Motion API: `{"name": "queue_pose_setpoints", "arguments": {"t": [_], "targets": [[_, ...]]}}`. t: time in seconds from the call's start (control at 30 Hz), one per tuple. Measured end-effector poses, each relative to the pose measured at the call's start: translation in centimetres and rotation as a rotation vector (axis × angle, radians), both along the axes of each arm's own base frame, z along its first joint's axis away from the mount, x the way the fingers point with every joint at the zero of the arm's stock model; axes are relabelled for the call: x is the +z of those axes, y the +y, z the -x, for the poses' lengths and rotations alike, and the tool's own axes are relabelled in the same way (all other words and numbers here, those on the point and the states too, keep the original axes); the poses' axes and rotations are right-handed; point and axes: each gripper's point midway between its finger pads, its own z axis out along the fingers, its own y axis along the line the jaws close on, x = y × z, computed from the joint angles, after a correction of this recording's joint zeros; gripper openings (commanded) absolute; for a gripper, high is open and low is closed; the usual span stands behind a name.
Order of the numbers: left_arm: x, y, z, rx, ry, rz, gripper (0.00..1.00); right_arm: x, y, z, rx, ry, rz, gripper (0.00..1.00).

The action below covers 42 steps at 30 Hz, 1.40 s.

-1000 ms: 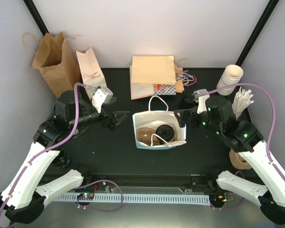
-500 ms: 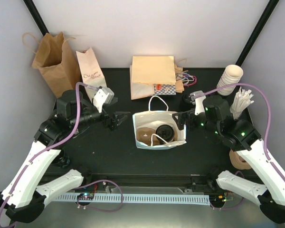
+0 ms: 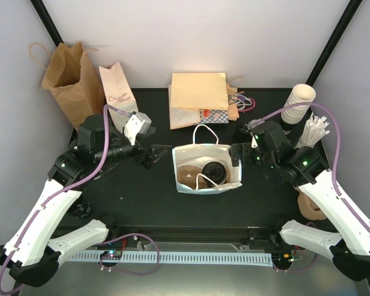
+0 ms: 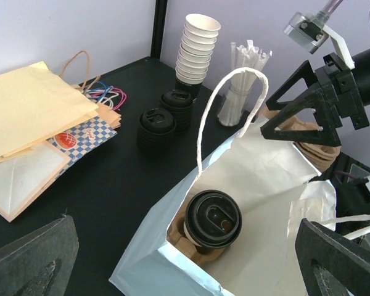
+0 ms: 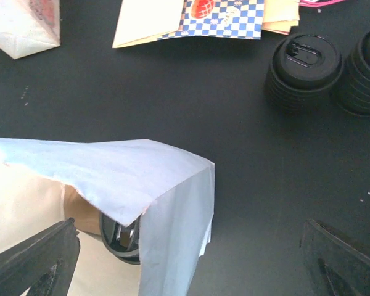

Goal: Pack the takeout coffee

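White paper bag [image 3: 188,154] stands open at the centre of the top view, 2 handles up. Takeout coffee [image 4: 213,219] sits upright inside it, black lid on top, seated in a brown cardboard carrier [image 4: 176,233]; the cup wall is mostly hidden. Left gripper [image 3: 159,155] hovers just left of the bag, fingers wide apart, holding nothing. Right gripper [image 3: 234,155] is at the bag's right rim, fingers also spread wide and empty; contact with the rim cannot be told. Upper right of the top view: stack of cream cups [image 3: 299,102], 2 stacks of black lids [image 4: 157,126], straws [image 3: 314,131]. Flat paper bags [image 3: 197,92] lie above the white bag in that view.
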Motion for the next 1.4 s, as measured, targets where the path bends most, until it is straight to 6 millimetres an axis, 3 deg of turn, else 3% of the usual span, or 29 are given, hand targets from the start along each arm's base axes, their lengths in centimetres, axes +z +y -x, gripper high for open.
{"name": "queue_pose_setpoints", "arguments": {"t": [0.13, 0.23, 0.37, 0.57, 0.77, 0.93, 1.07, 1.27, 1.4], "targets": [[-0.1, -0.1, 0.0, -0.002, 0.003, -0.001, 0.99, -0.1, -0.3, -0.3, -0.031, 0.009, 0.016, 1.00], [-0.1, -0.1, 0.0, -0.006, 0.004, 0.000, 0.99, 0.0, -0.6, -0.1, -0.037, -0.010, 0.001, 0.93], [-0.3, -0.4, 0.0, -0.023, 0.016, 0.001, 0.99, 0.1, -0.7, 0.4, -0.029, 0.004, -0.001, 0.91], [-1.8, -1.8, -0.5, -0.077, 0.071, -0.019, 0.99, -1.7, 0.3, 0.6, 0.005, 0.108, 0.033, 0.83], [-3.5, -3.8, -1.0, -0.126, 0.100, -0.075, 0.99, -2.3, 0.3, 1.3, 0.011, 0.155, 0.036, 0.63], [-3.4, -5.3, -1.1, -0.147, 0.061, -0.142, 0.98, -2.1, 0.5, 1.0, 0.005, 0.172, 0.070, 0.26], [-4.0, -5.9, -1.3, -0.145, 0.046, -0.185, 0.98, -1.8, 0.6, 0.5, 0.001, 0.168, 0.101, 0.05], [-4.0, -4.6, -2.5, -0.046, 0.018, -0.222, 0.99, -1.2, 1.7, -1.4, 0.011, 0.156, 0.140, 0.02], [-3.1, -2.7, -3.1, 0.051, 0.010, -0.225, 0.99, -1.0, 3.3, -3.5, 0.025, 0.148, 0.154, 0.03]]}}
